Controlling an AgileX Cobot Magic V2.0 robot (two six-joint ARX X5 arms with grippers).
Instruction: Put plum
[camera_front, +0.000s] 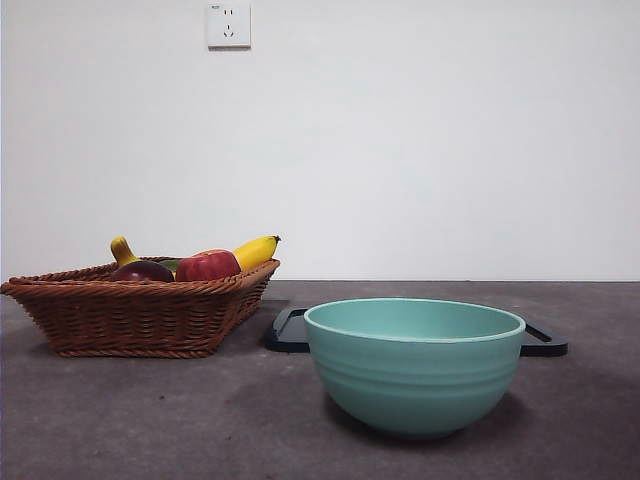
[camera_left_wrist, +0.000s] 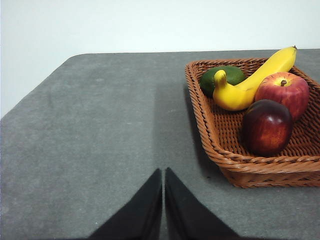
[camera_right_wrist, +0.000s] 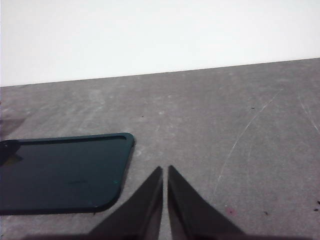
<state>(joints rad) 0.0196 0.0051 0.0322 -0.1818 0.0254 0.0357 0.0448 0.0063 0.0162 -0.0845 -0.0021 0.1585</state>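
The plum (camera_left_wrist: 267, 126) lies inside the wicker basket (camera_left_wrist: 235, 162), in the corner nearest the left pincer (camera_left_wrist: 163, 172), resting against the basket's woven floor and close to its near rim. Just behind it, and touching it as far as the left wrist view shows, sits the red apple (camera_left_wrist: 283, 91); the banana (camera_left_wrist: 252, 80) stretches across the basket beyond the apple, with its stem end curling up beside a dark green fruit (camera_left_wrist: 222, 77) at the far corner. The left pincer hangs above the bare grey desk (camera_left_wrist: 100, 135), clenched, its two black jaws pressed together with only a thin seam between them and nothing gripped; the plum lies well apart from it, off to one side and farther out. The right pincer (camera_right_wrist: 165, 170) is likewise clenched and holds nothing, hovering over the desk just beside the rounded corner of a flat black tray (camera_right_wrist: 60, 172). In the front view the basket stands at the left of the desk with the plum's dark top (camera_front: 141, 270) just showing over the rim beside the apple, while a teal bowl (camera_front: 414, 365) stands near the camera, in front of the black tray, apart from the basket. Neither arm appears in the front view.
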